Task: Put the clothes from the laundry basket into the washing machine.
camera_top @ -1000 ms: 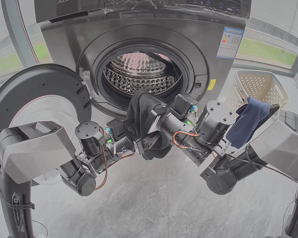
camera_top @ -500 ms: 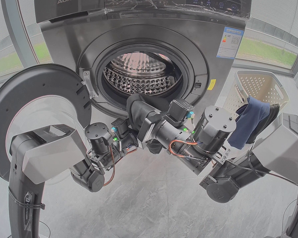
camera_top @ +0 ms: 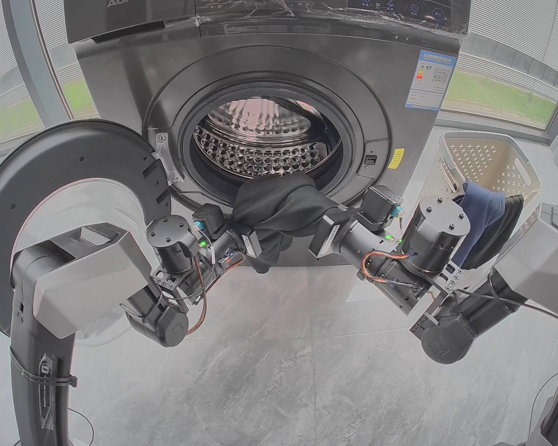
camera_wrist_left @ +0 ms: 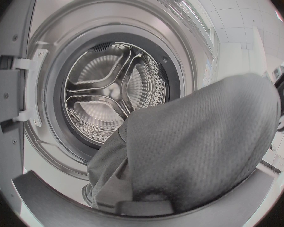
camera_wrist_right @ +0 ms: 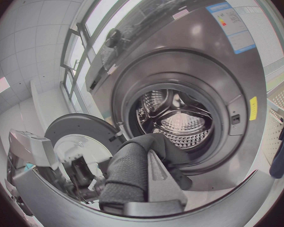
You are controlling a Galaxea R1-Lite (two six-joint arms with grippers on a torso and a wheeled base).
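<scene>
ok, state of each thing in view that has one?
washer door, open, swung to the robot's left.
drum, no clothes visible inside.
black garment, held up in front of the opening's lower rim, not inside.
left hand, shut on the black garment.
right hand, shut on the black garment.
laundry basket, not emptied; blue garment draped over its rim.

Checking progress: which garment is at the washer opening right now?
The black garment, held between the left gripper and right gripper at the washer opening. The blue garment hangs over the basket rim.
</scene>
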